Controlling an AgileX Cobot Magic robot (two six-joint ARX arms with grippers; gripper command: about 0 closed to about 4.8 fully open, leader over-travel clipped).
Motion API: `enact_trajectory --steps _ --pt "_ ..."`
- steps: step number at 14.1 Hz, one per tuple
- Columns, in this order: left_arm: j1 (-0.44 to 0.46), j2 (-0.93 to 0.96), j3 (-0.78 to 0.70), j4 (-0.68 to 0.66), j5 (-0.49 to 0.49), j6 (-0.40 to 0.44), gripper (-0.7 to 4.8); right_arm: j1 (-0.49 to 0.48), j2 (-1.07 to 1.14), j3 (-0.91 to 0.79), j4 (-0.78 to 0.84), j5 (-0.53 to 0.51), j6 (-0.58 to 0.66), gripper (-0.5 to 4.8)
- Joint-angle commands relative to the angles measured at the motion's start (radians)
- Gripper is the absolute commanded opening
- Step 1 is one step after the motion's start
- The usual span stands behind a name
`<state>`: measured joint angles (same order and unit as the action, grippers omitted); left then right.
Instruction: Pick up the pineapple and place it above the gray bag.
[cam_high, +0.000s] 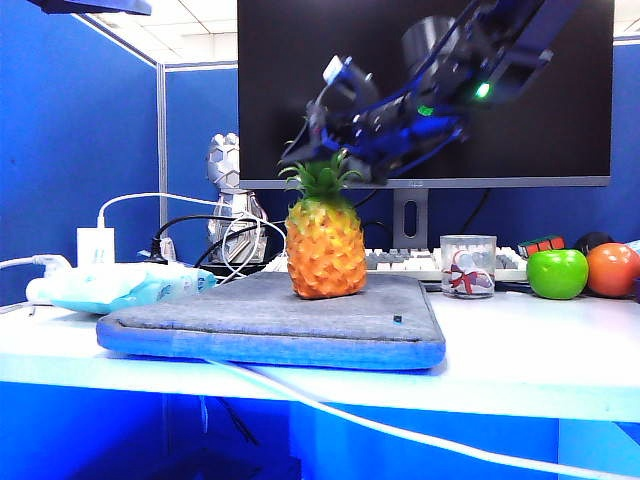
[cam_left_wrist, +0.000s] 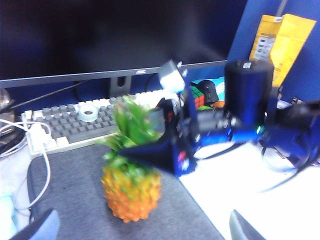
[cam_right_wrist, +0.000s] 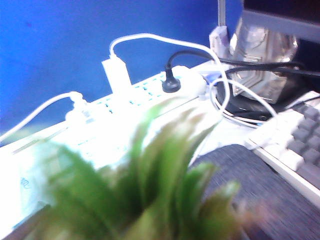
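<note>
Pineapple is seen standing upright on the gray bag, toward its far edge, so the placement is judged essentially made. It is taken to be a light, hollow, stiff plastic toy with a scaly, fairly grippy body; the body's middle would offer the firmest hold, while the springy leaf crown could bend or slip. The right gripper is shown just above and around the crown, its jaws spread wide and nothing carried. The left gripper hangs apart from the fruit over the near part of the bag, jaws parted, empty. The exterior and left wrist views show the base seated on the bag; the left wrist view also shows the right arm from the side and the keyboard behind; the right wrist view gives blurred leaves, cables and a power strip.
</note>
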<state>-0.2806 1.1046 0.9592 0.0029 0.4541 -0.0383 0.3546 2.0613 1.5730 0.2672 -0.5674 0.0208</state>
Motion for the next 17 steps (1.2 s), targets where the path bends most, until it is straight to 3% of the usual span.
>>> enact_trajectory --steps 1,3,6,9,10,13,15,17 --pt "0.000 -0.004 0.005 0.010 0.021 -0.004 4.79 -0.055 -0.068 0.002 -0.063 -0.050 0.009 4.79" --pt "0.000 -0.004 0.005 0.011 0.022 -0.027 4.79 -0.080 -0.124 0.002 -0.062 -0.101 0.064 4.79" --pt "0.000 -0.004 0.005 0.013 0.026 -0.029 4.79 -0.105 -0.235 0.002 -0.061 -0.110 0.062 4.79" --pt "0.000 -0.010 0.005 0.008 0.024 -0.029 4.79 -0.189 -0.427 0.002 -0.080 -0.093 0.062 4.79" --pt "0.000 -0.029 0.005 -0.005 -0.042 -0.016 4.79 -0.240 -0.517 0.002 -0.124 -0.076 0.065 4.79" --pt "0.000 -0.145 0.004 -0.067 -0.259 0.125 4.79 -0.385 -0.776 0.001 -0.342 -0.037 0.051 4.79" --pt "0.000 -0.247 -0.007 -0.080 -0.260 0.132 4.79 -0.400 -0.887 -0.010 -0.496 -0.030 -0.034 4.79" --pt "0.000 -0.363 -0.026 -0.100 -0.269 0.139 4.79 -0.399 -1.013 -0.129 -0.525 0.008 -0.072 4.79"
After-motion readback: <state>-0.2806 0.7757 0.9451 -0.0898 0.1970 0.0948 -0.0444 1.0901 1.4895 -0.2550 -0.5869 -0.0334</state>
